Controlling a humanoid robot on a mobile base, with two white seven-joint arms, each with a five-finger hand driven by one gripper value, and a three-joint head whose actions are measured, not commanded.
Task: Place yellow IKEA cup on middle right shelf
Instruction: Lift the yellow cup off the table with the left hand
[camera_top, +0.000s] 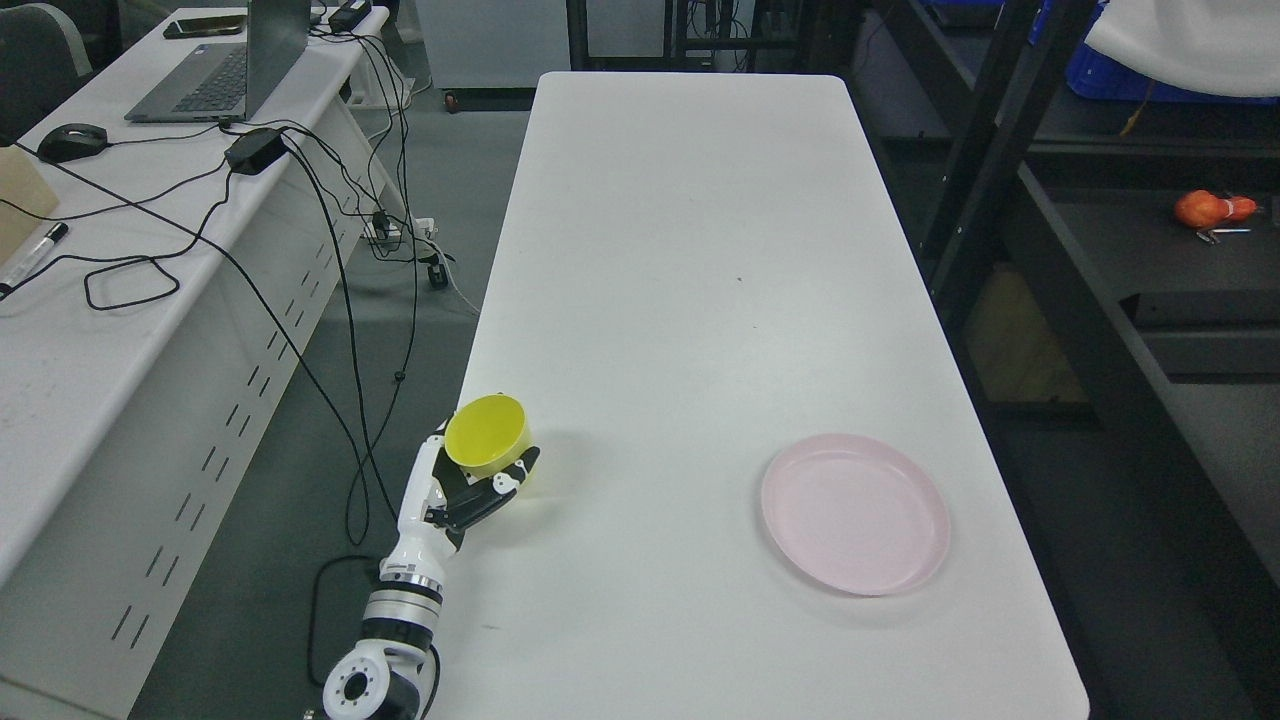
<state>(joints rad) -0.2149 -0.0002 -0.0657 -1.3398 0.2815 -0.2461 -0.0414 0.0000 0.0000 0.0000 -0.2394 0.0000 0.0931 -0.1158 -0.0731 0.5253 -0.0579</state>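
The yellow cup (487, 432) is at the left edge of the white table (690, 300), its open mouth facing up toward me. My left hand (478, 480) comes in from the lower left and has its black-tipped fingers curled around the cup's body from below and the side. Whether the cup rests on the table or is lifted is unclear. The dark shelf unit (1100, 290) stands along the table's right side. My right arm is out of view.
A pink plate (856, 512) lies on the table's near right part. A desk (110, 260) at left carries a laptop, mouse, pen and hanging cables. An orange object (1213, 208) lies on a shelf board at right.
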